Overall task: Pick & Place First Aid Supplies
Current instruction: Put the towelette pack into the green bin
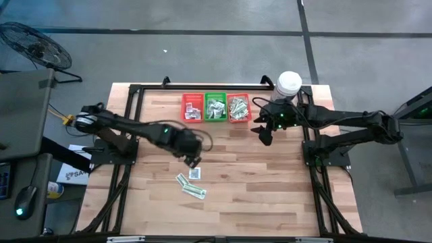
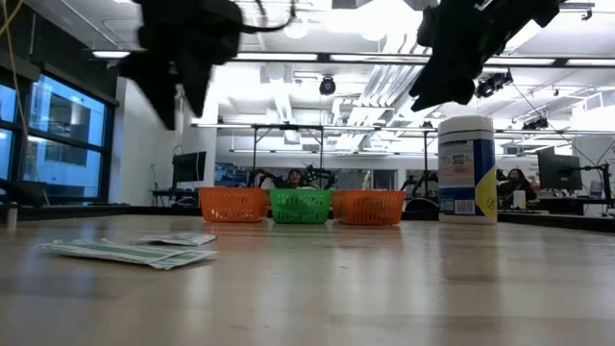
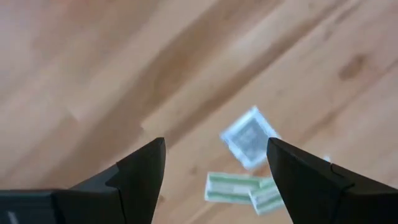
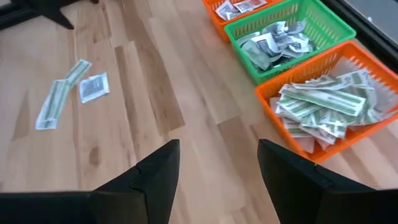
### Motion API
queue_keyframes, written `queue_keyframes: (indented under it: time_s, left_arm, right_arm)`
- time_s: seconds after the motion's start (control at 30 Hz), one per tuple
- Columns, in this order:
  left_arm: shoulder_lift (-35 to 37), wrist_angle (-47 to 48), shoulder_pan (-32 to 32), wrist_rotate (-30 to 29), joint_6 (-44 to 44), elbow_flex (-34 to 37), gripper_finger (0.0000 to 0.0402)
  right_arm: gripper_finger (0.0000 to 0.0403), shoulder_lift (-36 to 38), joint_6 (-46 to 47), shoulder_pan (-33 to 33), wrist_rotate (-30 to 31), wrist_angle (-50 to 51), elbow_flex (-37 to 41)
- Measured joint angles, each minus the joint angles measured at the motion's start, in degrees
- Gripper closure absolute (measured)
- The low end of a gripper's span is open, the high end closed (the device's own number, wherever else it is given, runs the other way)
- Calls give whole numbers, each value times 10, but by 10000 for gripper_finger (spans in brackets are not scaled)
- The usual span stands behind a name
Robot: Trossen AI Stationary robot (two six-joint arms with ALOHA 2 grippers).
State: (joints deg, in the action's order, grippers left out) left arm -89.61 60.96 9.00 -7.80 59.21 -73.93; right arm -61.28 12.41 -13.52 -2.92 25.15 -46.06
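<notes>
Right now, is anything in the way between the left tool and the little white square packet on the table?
No, nothing visible. The left tool hangs open well above the white square packet, with only bare wooden table around it and green strips lying beside.

Table: we see a light wooden plank table [image 1: 270, 196] with a dark frame.
Baskets: we count three mesh baskets in a row at the table's far edge, red basket [image 1: 184, 108], green basket [image 1: 215, 96], orange-red basket [image 1: 238, 121], touching side to side.
Tub: we find a white cylindrical tub [image 1: 288, 84] with a blue label upright near the far right corner.
Fan: we spot a floor fan [image 1: 30, 46] beyond the table's left side.
</notes>
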Motion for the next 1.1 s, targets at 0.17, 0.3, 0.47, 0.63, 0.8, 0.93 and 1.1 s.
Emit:
queue_keyframes:
  time_s: [0.17, 0.3, 0.47, 0.63, 0.8, 0.93, 1.1]
  left_arm:
    - [54, -59, 72, 2, 73, 84, 126]
    - [73, -113, 121, 1, 115, 135, 126]
    - [71, -200, 156, 8, 114, 176, 126]
    - [70, -242, 166, 3, 52, 209, 126]
    - [70, -255, 165, -45, -85, 227, 126]
    - [70, -290, 165, -75, -210, 233, 126]
    - [62, -321, 159, -71, -287, 233, 126]
  right_arm:
    - [194, -3, 45, 44, 26, -2, 0]
    - [194, -9, 84, 87, 51, -1, 0]
    - [194, -25, 132, 149, 77, -7, 0]
    - [194, -56, 160, 213, 100, -14, 0]
    - [194, -99, 193, 266, 121, -40, 0]
    - [194, -134, 207, 302, 124, -74, 0]
    - [194, -170, 213, 336, 128, -123, 0]
